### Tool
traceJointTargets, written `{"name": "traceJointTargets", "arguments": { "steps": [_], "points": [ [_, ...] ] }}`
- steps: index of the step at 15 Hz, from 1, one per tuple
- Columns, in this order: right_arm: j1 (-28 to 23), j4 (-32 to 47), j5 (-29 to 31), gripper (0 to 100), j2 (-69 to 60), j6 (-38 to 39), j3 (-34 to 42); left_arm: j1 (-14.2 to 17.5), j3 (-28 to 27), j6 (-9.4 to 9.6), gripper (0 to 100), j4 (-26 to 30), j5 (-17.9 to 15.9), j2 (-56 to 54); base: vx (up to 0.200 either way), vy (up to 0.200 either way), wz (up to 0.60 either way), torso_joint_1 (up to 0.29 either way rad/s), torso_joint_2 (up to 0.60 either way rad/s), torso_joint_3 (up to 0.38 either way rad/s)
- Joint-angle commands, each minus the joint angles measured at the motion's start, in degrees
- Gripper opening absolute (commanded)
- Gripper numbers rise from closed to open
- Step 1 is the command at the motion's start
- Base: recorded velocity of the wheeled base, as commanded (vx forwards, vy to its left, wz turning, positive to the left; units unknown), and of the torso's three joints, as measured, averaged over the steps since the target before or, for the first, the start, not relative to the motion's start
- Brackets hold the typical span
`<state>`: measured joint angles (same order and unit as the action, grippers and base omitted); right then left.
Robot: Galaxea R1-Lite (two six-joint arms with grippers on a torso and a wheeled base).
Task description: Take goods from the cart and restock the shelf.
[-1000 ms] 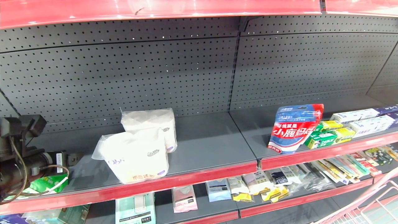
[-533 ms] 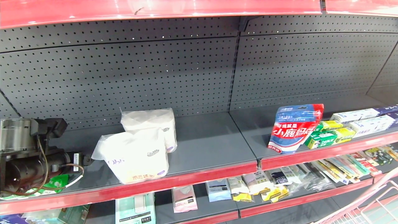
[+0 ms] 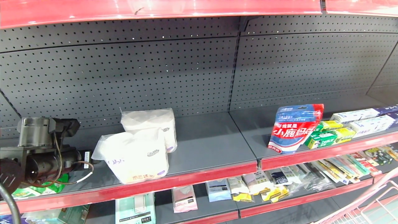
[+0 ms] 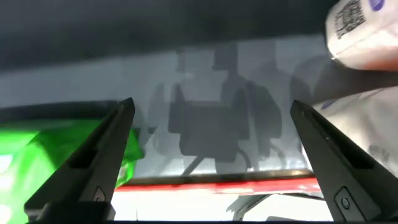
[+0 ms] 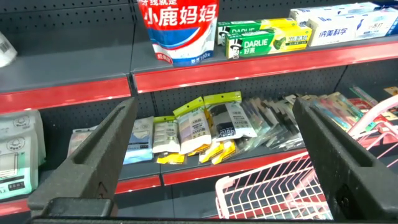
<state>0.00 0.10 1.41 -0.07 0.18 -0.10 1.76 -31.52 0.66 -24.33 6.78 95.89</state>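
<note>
Two white tissue packs [image 3: 136, 158] [image 3: 152, 124] stand on the grey shelf [image 3: 211, 146], one behind the other. My left arm [image 3: 40, 155] lies low over the shelf's left end, pointing at the front pack. A green pack [image 3: 46, 186] rests on the shelf below that arm. In the left wrist view my left gripper [image 4: 211, 106] is open with nothing between its fingers; the green pack [image 4: 43, 162] is on one side and a white pack [image 4: 367, 37] on the other. My right gripper [image 5: 214, 102] is open and empty, facing the shelves above the cart [image 5: 273, 193].
A red and blue pouch [image 3: 295, 127] and toothpaste boxes [image 3: 329, 135] stand on the shelf's right section. Small hanging packs [image 3: 248, 185] fill the shelf below. The pink cart's rim [image 3: 367, 205] is at the lower right. Bare shelf lies between the tissue packs and the pouch.
My left arm has moved right along the shelf, closer to the front white tissue pack. The goods on the shelf have not moved.
</note>
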Motion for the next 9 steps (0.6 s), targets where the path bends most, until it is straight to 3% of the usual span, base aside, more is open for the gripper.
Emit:
{"name": "traceJointTargets", "arguments": {
  "steps": [1,9],
  "points": [
    [0.0,0.0,0.0,100,0.1,0.0,0.0,-0.7,-0.9,-0.04,100,-0.1,0.0,1.9,0.0,0.0,0.0,0.0,0.0,0.0],
    [0.0,0.0,0.0,100,0.1,0.0,0.0,-3.0,-1.2,-0.04,100,-2.6,0.0,4.9,0.0,0.0,0.0,0.0,0.0,0.0]
  ]
}}
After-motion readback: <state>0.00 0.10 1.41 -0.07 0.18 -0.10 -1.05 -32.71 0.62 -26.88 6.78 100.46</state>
